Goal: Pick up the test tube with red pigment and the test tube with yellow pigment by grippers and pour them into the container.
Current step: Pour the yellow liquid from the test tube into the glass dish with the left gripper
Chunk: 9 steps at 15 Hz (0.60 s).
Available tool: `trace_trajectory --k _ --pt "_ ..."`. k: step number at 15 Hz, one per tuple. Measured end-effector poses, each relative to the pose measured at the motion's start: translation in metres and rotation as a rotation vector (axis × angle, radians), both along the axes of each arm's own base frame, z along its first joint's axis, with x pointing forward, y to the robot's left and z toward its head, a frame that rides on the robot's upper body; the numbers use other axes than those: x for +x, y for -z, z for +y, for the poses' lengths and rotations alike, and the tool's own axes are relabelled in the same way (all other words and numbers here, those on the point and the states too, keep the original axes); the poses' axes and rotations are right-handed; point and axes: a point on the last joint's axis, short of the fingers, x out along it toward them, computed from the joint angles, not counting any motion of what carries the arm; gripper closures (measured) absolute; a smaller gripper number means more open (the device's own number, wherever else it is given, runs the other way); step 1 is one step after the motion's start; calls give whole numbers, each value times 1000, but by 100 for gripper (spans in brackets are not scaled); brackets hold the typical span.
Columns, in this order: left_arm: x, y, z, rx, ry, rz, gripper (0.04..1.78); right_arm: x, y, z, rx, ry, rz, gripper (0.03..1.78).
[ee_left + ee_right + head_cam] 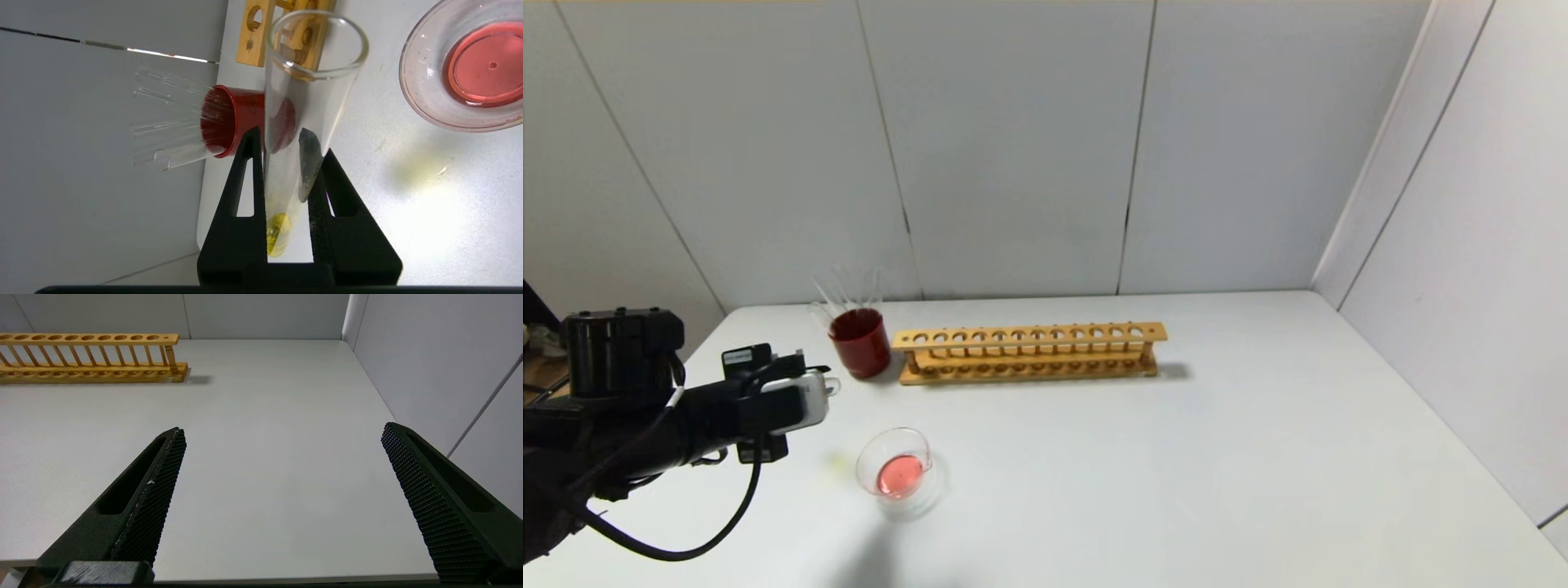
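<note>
My left gripper (282, 130) is shut on the test tube with yellow pigment (302, 94). The tube's open mouth points away from the palm, and a little yellow liquid (278, 234) sits in its round bottom between the fingers. In the head view the left arm (686, 425) hovers over the table's left side, left of the container (900, 474). That container, a low clear glass dish (470, 69), holds red liquid. I see no tube with red pigment. My right gripper (282, 433) is open and empty above bare table, out of the head view.
A dark red cup (859, 343) with several clear empty tubes stands at the back left, also in the left wrist view (233, 122). A long wooden tube rack (1029, 351) stands empty beside it. A faint yellow light falls on the table left of the dish.
</note>
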Motion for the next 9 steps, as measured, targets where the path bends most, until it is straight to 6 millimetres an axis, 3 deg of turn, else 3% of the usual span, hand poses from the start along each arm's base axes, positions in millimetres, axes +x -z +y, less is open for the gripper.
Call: trace_trajectory --k 9 --pt "11 10 0 99 38 -10 149 0 0 0 0 0 0 6"
